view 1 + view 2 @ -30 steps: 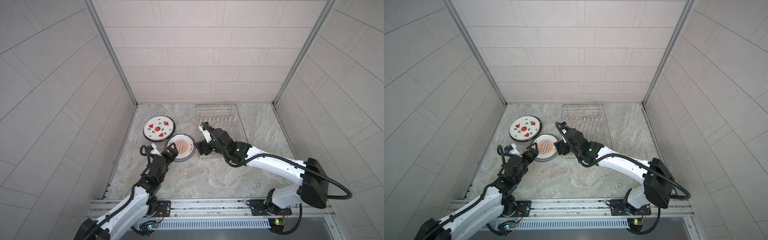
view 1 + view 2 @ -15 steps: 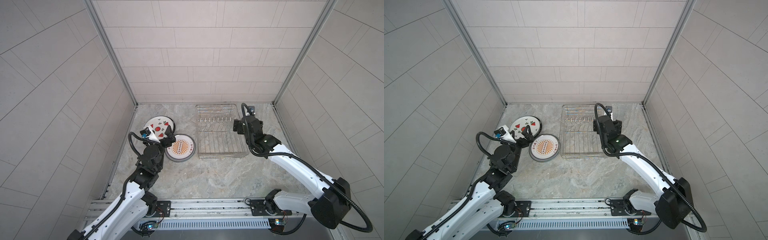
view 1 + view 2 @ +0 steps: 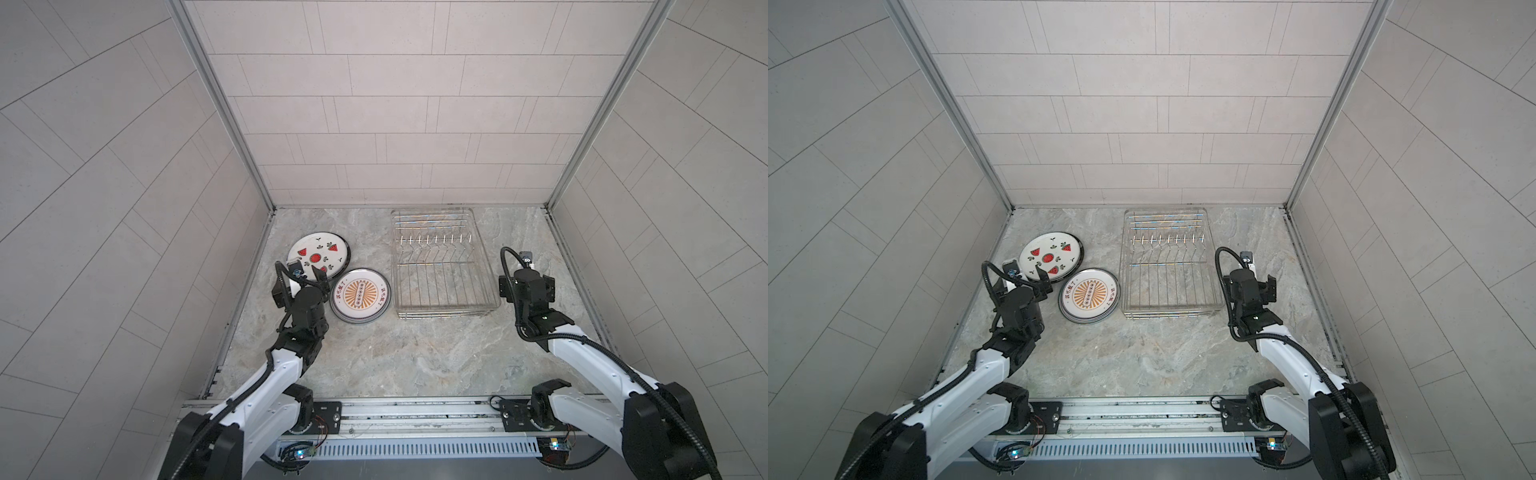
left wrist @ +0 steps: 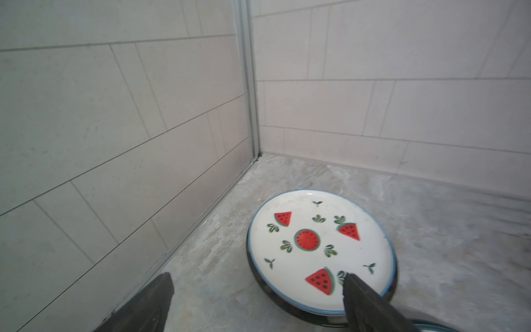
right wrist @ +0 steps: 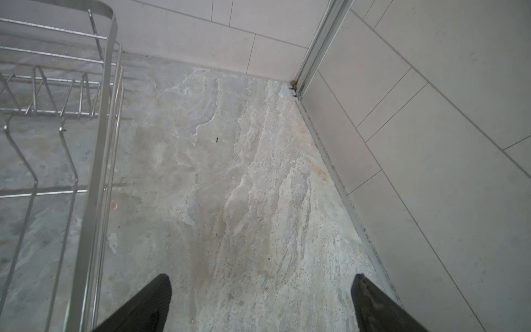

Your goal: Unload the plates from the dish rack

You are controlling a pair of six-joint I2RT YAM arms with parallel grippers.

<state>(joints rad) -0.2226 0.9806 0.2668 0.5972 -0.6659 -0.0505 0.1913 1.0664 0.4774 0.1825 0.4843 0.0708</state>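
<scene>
Left of the emptied rectangular silver wire dish rack (image 3: 442,266) lie the round ceramic plates (image 3: 360,295) in two stacks; left gripper (image 4: 256,277) and right gripper (image 5: 260,277) have pulled clear, wide open, holding nothing: unloading judged complete.

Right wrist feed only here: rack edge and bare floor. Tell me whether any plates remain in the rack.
Observer: None. In a top view the dish rack holds no plates.
Operator: Report where they went.
Observer: Two stacks lie flat to the left of the rack: a watermelon plate tops the far one, a sunburst plate the near one.
Operator: Give the left gripper's state.
Observer: The left gripper is open and holds nothing; one finger sits over the watermelon plate's near edge.
</scene>
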